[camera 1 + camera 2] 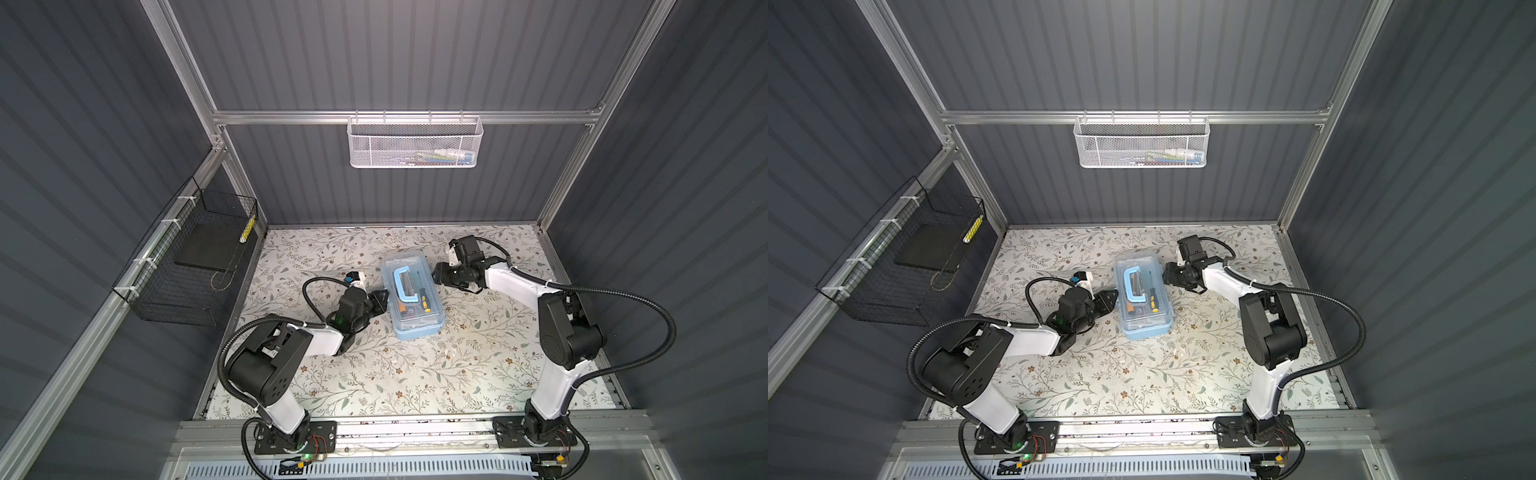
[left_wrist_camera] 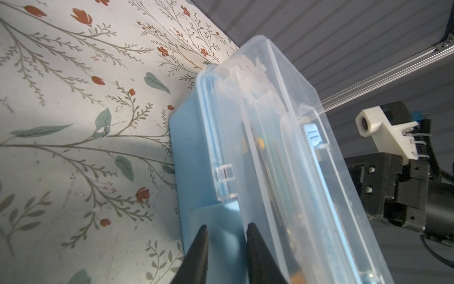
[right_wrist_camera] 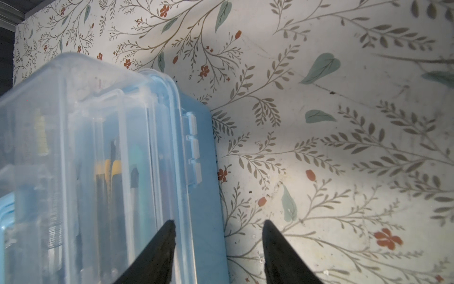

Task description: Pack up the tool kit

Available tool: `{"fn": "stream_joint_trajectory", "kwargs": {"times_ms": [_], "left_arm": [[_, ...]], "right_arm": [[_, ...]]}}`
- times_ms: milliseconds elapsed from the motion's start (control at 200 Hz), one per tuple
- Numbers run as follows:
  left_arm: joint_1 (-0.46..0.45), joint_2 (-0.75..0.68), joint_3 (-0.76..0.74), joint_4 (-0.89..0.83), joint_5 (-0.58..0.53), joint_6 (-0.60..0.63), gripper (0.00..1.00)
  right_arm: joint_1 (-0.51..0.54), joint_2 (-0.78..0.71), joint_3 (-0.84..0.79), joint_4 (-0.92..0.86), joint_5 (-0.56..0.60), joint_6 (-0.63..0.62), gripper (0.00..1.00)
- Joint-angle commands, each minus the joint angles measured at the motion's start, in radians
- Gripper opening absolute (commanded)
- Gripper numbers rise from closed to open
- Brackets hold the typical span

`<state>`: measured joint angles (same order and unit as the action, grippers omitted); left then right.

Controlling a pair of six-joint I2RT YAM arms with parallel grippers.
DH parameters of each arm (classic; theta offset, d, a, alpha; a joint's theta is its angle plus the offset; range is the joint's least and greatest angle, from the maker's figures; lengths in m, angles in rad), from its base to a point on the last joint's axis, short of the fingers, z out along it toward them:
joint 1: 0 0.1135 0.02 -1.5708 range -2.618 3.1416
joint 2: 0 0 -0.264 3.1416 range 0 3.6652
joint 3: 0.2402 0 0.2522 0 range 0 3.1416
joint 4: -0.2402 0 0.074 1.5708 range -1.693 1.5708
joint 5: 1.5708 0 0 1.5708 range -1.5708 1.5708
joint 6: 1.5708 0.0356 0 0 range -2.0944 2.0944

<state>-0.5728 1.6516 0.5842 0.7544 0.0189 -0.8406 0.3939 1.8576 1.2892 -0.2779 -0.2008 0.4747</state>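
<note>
While the left claw (image 2: 227, 225) gapes narrowly (right claw (image 3: 219, 221) wider), both flank the tool kit (image 2: 191, 152).

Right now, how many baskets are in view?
2. The white basket hangs from the back rail. The black basket hangs on the left wall. Both top views show both; no other is visible, and none looks hidden.

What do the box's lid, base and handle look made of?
Lid: clear, glossy plastic; the tools show through it. Base: opaque light-blue plastic, smooth, with moulded rounded corners. Handle: probably blue plastic too, with the same moulded look.
</note>
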Motion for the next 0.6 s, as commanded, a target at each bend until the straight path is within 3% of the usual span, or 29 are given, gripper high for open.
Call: {"fn": "stream_joint_trajectory", "kwargs": {"times_ms": [0, 165, 475, 595], "left_arm": [[-0.039, -0.026, 0.024, -0.146, 0.065, 0.049, 0.27], [-0.039, -0.083, 0.040, -0.337, -0.004, 0.108, 0.25], [-0.038, -0.108, 0.035, -0.336, -0.028, 0.127, 0.25], [-0.036, -0.092, 0.048, -0.336, -0.022, 0.126, 0.18]], "right_arm": [[0.093, 0.020, 0.000, -0.024, -0.102, 0.004, 0.58], [0.095, 0.012, 0.008, -0.049, -0.072, -0.002, 0.58], [0.091, -0.015, 0.028, -0.081, -0.024, -0.028, 0.58], [0.091, -0.025, 0.045, -0.096, -0.020, -0.030, 0.58]]}}
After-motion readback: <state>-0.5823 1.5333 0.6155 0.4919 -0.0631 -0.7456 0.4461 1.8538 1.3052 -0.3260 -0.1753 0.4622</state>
